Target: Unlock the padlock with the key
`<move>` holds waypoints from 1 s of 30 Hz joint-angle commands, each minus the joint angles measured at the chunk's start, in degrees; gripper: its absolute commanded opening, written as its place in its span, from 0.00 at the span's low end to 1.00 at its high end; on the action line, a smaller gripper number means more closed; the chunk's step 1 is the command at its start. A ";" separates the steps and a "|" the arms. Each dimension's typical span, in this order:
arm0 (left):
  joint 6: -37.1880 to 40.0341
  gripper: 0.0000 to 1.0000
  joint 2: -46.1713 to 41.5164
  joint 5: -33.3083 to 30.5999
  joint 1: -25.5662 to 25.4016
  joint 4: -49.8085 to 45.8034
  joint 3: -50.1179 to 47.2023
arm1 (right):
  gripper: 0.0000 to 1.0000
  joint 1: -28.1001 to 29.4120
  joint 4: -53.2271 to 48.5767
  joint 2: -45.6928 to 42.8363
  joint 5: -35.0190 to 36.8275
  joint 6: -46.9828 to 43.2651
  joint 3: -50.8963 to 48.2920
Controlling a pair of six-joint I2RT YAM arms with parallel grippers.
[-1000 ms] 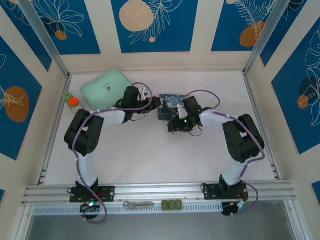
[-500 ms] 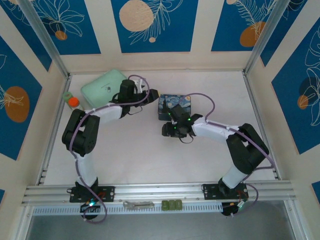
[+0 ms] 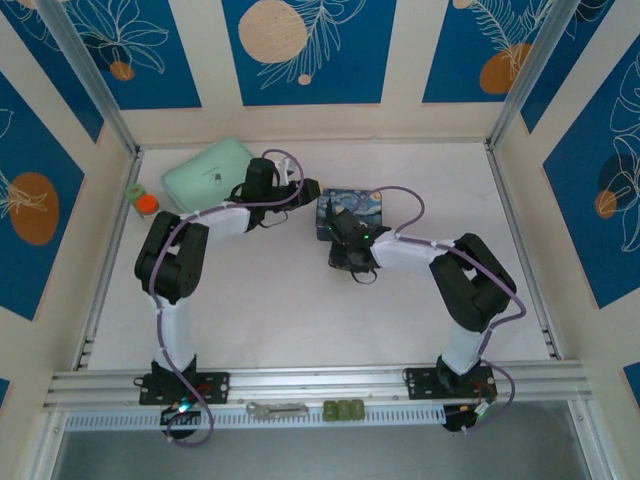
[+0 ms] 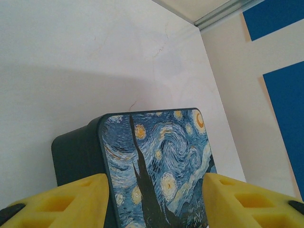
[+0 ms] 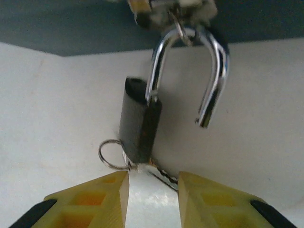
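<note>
Left end effector point(image 4: 154, 185) is hovering part open beside the starry blue tin point(image 4: 161, 152), holding nothing. Right end effector point(image 5: 153, 179) is standing narrowly apart at the key point(image 5: 160, 175), which is sticking out beneath the padlock point(image 5: 140, 118) hanging from the tin's clasp point(image 5: 190, 9), shackle point(image 5: 161, 52) swung free. Whether it is pinching the key I cannot tell; the keyhole is hidden, the clasp cut off.
</note>
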 commanded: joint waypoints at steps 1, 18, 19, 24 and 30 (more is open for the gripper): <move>0.90 0.55 -0.39 0.33 0.57 0.28 -0.76 | 0.33 -2.04 3.93 -0.19 -0.40 1.27 -0.29; 0.88 0.55 -0.91 0.42 1.08 0.49 -2.60 | 0.41 -9.85 8.00 -9.18 -8.85 -0.18 -6.23; 0.90 0.55 -0.95 0.34 1.09 0.46 -2.69 | 0.40 -9.95 8.36 -9.54 -9.04 -0.23 -6.93; 0.77 0.55 -1.45 0.42 1.31 0.80 -3.26 | 0.36 -10.22 9.09 -10.05 -10.73 -0.67 -8.08; 0.33 0.55 -4.36 1.01 2.95 2.00 -6.21 | 0.43 -1.95 -1.79 -7.51 -0.14 3.13 -2.02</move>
